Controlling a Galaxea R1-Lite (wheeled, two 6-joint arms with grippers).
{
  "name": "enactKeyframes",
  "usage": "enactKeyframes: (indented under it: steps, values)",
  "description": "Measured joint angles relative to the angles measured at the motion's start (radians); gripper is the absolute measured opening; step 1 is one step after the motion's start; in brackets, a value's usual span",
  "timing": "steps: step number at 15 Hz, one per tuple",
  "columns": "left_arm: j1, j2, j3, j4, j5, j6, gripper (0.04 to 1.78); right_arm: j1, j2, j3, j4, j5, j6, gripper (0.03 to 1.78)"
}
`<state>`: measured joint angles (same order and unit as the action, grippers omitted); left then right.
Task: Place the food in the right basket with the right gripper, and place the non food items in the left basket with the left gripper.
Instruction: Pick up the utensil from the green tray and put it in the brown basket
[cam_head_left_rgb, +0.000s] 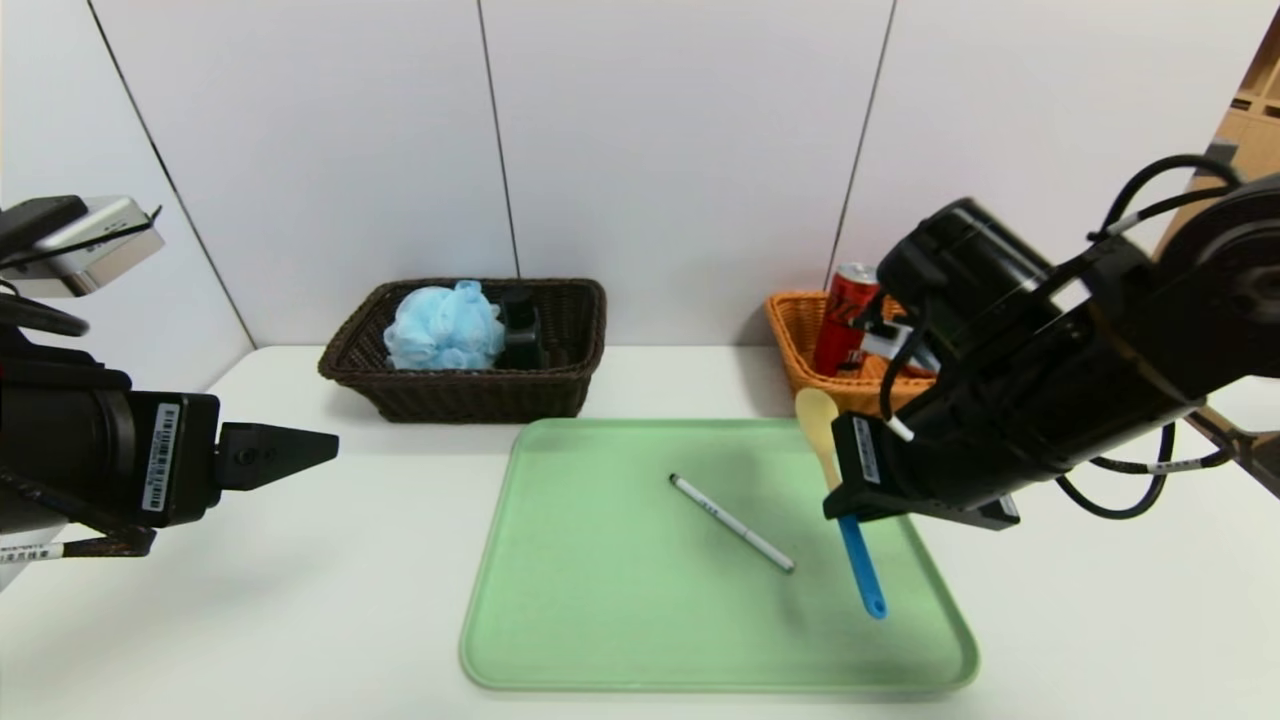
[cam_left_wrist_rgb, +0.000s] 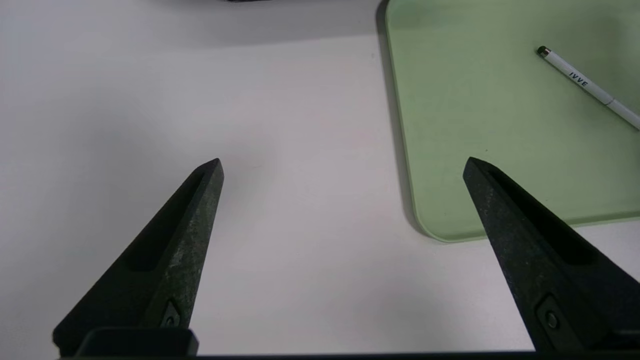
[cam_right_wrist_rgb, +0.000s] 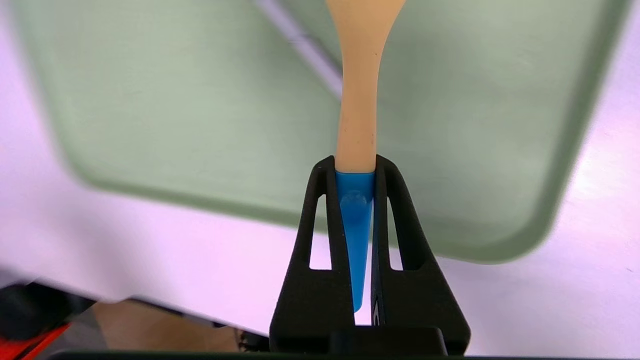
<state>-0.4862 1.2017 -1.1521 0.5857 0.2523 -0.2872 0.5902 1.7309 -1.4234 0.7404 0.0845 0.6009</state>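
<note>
I see right gripper (cam_right_wrist_rgb: 354, 172) clamped on yellow plastic spoon with blue handle (cam_right_wrist_rgb: 357, 100), above green tray (cam_head_left_rgb: 620, 640) | left gripper (cam_left_wrist_rgb: 342, 167) spread wide, empty, over white table (cam_left_wrist_rgb: 150, 100) | thin white pen (cam_head_left_rgb: 732, 523) on tray

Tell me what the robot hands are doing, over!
Right gripper shut on spoon, above tray. Left gripper open, parked over table. Pen on tray. Nothing blocking.

I'm getting bright, even overhead light with soft shadows under the pale green plastic tray (cam_head_left_rgb: 560, 640) and dark brown wicker basket (cam_head_left_rgb: 560, 390). My right wrist feed blurs the tray, while the yellow spoon with blue handle (cam_right_wrist_rgb: 356, 125) stays sharp.
</note>
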Motion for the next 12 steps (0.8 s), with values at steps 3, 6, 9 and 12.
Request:
enactKeyframes:
  steps: [3, 6, 9, 12]
  values:
    - [0.0, 0.0, 0.004, 0.0, 0.004, -0.006, 1.69, 0.05, -0.084, -0.009, -0.197, 0.026, -0.06, 0.15]
    - [0.0, -0.004, 0.015, -0.012, 0.01, -0.035, 1.69, 0.097, -0.094, -0.009, -0.533, -0.041, -0.182, 0.15]
    - [0.001, -0.021, 0.061, -0.109, 0.048, -0.042, 1.69, 0.144, -0.014, -0.025, -0.817, -0.073, -0.347, 0.15]
    - [0.0, -0.037, 0.126, -0.287, 0.147, -0.032, 1.69, 0.161, 0.126, -0.079, -1.059, -0.102, -0.395, 0.15]
